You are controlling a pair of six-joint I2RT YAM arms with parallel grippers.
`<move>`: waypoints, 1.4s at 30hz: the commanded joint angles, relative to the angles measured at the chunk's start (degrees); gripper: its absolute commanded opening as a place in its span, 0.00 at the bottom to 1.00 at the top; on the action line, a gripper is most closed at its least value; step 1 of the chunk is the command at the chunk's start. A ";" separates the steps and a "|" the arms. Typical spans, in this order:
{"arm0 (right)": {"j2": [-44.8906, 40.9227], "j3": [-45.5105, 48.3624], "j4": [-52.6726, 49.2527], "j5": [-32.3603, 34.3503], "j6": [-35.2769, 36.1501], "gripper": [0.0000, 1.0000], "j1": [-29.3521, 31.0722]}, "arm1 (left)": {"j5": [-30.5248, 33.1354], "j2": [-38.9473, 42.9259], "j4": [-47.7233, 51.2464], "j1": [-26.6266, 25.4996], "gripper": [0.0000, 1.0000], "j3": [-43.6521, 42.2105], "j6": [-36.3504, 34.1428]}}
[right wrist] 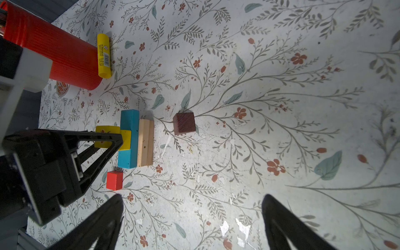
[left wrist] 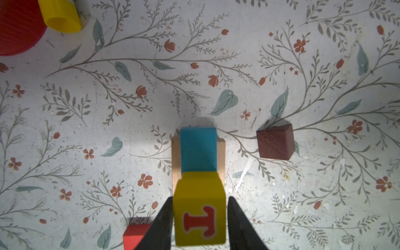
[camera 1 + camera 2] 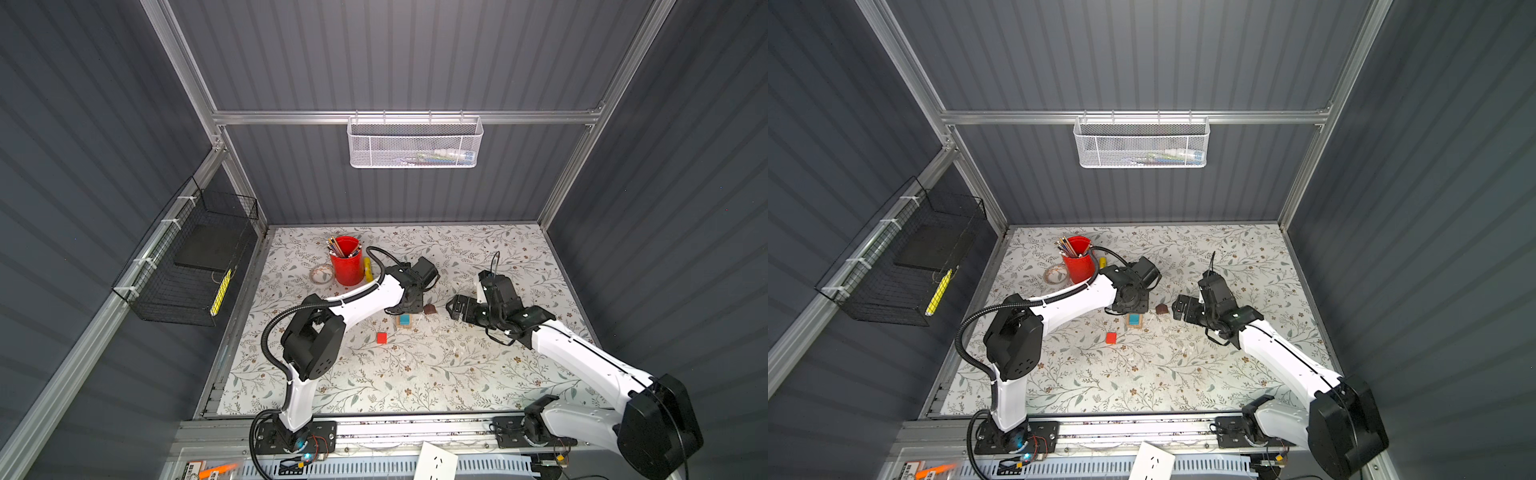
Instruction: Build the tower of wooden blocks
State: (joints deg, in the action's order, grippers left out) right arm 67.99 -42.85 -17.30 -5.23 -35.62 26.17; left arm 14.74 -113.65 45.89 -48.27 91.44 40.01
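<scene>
In both top views the low stack stands mid-table: tan planks [image 1: 146, 142] at the bottom, then a blue plank [image 3: 404, 319] [image 2: 198, 149], then a yellow cube [image 1: 125, 139]. A second yellow cube [image 2: 199, 216], red-lettered, sits on top between the fingers of my left gripper [image 2: 200, 198]. One finger touches it and a thin gap shows at the other. A red cube [image 3: 381, 338] lies on the table near the stack's front left. A dark brown piece [image 3: 430, 308] lies to the stack's right. My right gripper [image 1: 192, 195] hangs wide open and empty, right of that piece.
A red pencil cup [image 3: 347, 262], a yellow tube [image 1: 103, 55] and a tape roll [image 3: 321, 273] stand at the back left. A white mesh basket [image 3: 413, 141] hangs on the back wall. A black wire basket [image 3: 195, 257] hangs on the left wall.
</scene>
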 commanded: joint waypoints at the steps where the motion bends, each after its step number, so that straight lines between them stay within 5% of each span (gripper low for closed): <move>1: 0.23 0.49 0.34 -0.47 -0.24 0.99 -0.27 | -0.47 0.26 1.92 0.12 0.43 0.45 -0.82; 20: 0.93 0.49 0.44 -1.09 -0.25 0.99 -0.46 | -0.11 0.90 1.91 0.11 0.32 0.58 -1.01; 42: 1.09 0.58 0.60 -1.18 -0.53 0.99 -0.73 | -1.89 2.53 1.84 -0.33 0.32 -0.74 -0.94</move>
State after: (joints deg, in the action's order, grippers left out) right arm 68.75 -42.78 -17.15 -6.11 -35.83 25.80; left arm 14.24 -113.58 46.26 -48.29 91.42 40.01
